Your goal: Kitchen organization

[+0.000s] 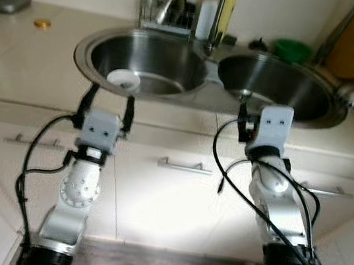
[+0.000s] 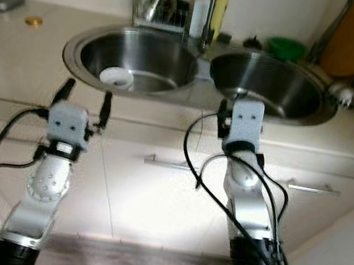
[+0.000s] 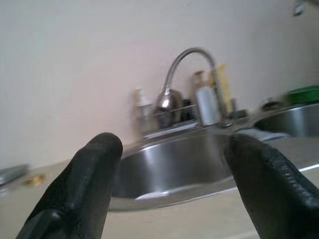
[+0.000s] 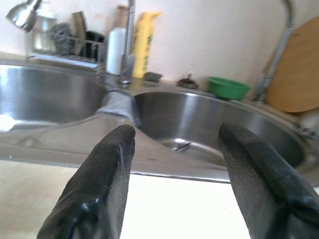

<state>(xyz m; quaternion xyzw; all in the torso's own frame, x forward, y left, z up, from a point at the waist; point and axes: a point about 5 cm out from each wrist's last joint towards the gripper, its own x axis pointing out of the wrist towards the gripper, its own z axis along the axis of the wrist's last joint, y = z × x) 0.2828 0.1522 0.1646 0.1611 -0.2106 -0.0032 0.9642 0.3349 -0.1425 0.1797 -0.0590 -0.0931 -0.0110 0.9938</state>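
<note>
Parted left gripper (image 1: 109,101), right gripper (image 4: 177,164), double sink (image 1: 199,97)

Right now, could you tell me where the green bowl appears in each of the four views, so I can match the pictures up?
Left eye view: green bowl behind the right basin, near the top, right of centre.
Right eye view: behind the same basin, near the top.
Left wrist view: a green blur at the right edge.
Right wrist view: on the counter behind the basin, right of centre.
Shared landmark: the yellow bottle by the faucet.
</note>
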